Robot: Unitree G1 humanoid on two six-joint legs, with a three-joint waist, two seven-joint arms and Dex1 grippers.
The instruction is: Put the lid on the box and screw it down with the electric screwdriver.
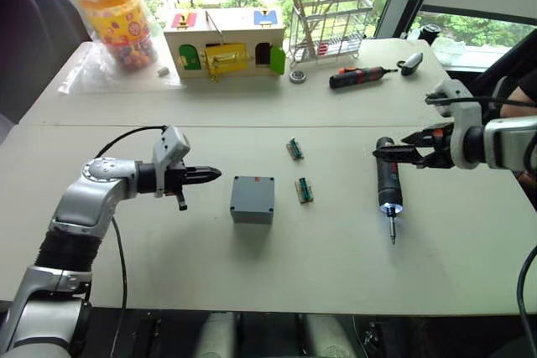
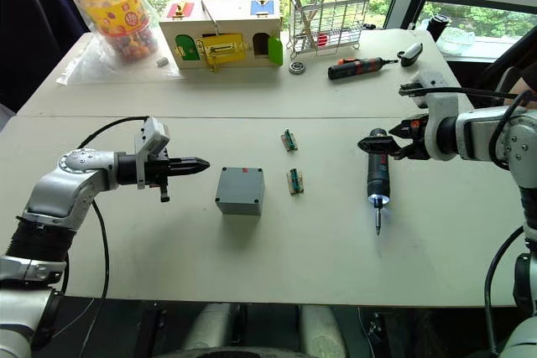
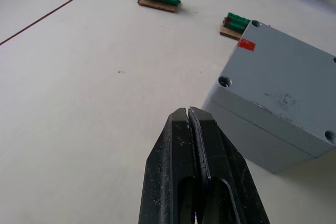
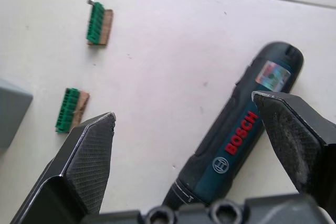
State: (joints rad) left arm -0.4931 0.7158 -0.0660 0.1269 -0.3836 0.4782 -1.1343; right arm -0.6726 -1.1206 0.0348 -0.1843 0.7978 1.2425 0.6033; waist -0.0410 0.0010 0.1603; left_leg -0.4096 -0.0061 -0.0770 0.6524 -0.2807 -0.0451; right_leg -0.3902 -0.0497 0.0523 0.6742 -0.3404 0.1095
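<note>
The grey plastic lid [image 3: 283,77] already sits on the square grey box [image 1: 252,199] mid-table. Screwing remains: the wide-open right gripper [image 4: 191,124] is well above the dark blue electric screwdriver [image 1: 388,184] lying right; the left gripper [image 1: 210,174] is closed, empty.

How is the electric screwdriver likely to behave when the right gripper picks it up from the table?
The electric screwdriver is a rigid cylinder lying flat, so it will probably roll if nudged off-centre. Its smooth casing may slip between the open jaws of the right gripper. The thin bit looks like the most bendable part.
</note>
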